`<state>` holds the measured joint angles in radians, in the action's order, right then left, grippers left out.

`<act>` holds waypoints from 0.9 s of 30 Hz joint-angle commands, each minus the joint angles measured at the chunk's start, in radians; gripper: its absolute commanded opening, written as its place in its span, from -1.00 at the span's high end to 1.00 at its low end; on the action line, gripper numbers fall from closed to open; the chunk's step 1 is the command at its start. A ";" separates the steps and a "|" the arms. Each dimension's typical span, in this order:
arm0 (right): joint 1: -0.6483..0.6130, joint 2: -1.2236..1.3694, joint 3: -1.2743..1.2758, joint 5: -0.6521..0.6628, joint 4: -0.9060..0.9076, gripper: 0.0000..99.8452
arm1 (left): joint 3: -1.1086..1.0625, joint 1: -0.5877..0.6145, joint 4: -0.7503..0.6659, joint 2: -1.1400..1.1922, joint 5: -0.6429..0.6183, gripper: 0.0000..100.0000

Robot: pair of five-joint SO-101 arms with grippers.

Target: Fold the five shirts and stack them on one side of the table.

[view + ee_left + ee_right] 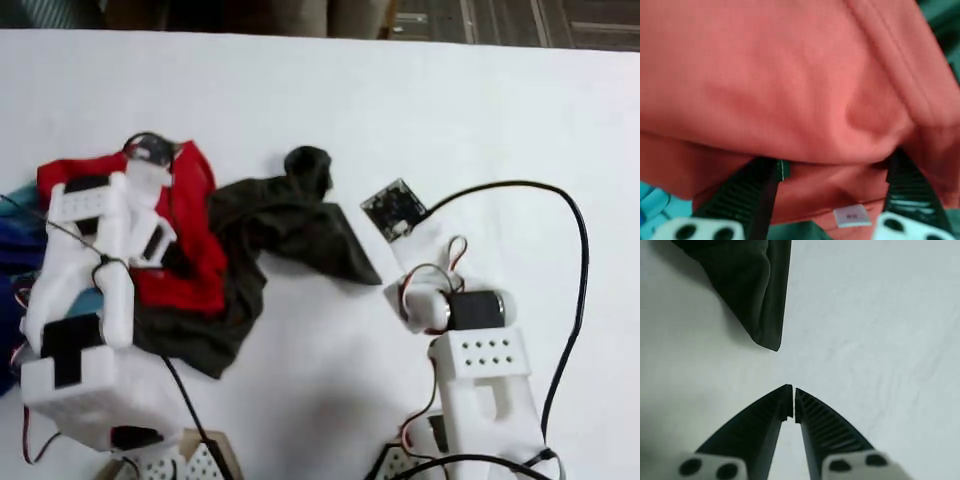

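Observation:
A red shirt (190, 215) lies crumpled at the table's left, on top of a dark green shirt (290, 225) that spreads out to the right. My left gripper (160, 245) sits down on the red shirt. In the left wrist view it (835, 165) is open, its fingers (762, 187) wide apart, and the red shirt (790, 80) bulges over and between them. My right gripper (793, 390) is shut and holds nothing. It rests just off the pointed corner of the dark green shirt (762, 295), at the table's middle right (392, 292).
Blue and teal shirts (15, 265) are bunched at the left edge under the left arm. A black cable (575, 300) loops beside the right arm. The white table (450, 110) stretches bare at the back and right.

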<state>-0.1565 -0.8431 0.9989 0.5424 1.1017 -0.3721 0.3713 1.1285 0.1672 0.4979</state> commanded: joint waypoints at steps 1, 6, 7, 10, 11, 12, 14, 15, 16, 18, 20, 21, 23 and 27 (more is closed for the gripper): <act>-0.004 -0.018 -0.009 0.005 -0.018 0.96 | 0.047 0.002 -0.020 0.112 -0.003 0.46; -0.002 -0.018 -0.009 0.005 -0.012 0.96 | 0.228 0.084 0.112 0.204 -0.058 0.95; -0.002 -0.018 -0.009 0.005 -0.012 0.96 | 0.269 0.101 0.153 0.199 -0.046 0.94; -0.002 -0.018 -0.009 0.005 -0.012 0.96 | 0.409 0.152 0.282 0.149 0.003 0.96; -0.002 -0.018 -0.009 0.005 -0.013 0.96 | 0.460 0.169 0.328 0.117 0.017 0.96; -0.002 -0.018 -0.009 0.005 -0.015 0.96 | 0.513 0.190 0.368 0.081 0.032 0.96; -0.002 -0.018 -0.009 0.005 -0.016 0.96 | 0.622 0.235 0.436 0.008 0.057 0.96; -0.004 -0.018 -0.009 0.005 -0.016 0.96 | 0.673 0.261 0.466 -0.025 0.064 0.96; -0.005 -0.018 -0.009 0.005 -0.016 0.96 | 0.722 0.288 0.496 -0.055 0.071 0.96; -0.007 -0.018 -0.009 0.005 -0.016 0.96 | 0.806 0.345 0.549 -0.106 0.081 0.96; -0.008 -0.018 -0.009 0.005 -0.018 0.96 | 0.877 0.396 0.572 -0.138 0.106 0.96; -0.008 -0.018 -0.009 0.005 -0.018 0.96 | 0.906 0.420 0.572 -0.146 0.123 0.96; -0.008 -0.018 -0.009 0.005 -0.018 0.96 | 0.951 0.466 0.563 -0.143 0.164 0.96; -0.008 -0.018 -0.009 0.005 -0.018 0.96 | 0.946 0.540 0.543 -0.058 0.241 0.96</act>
<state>-0.1626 -0.8431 0.9989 0.5424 1.1017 0.5255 0.8546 1.6794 0.0967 0.6912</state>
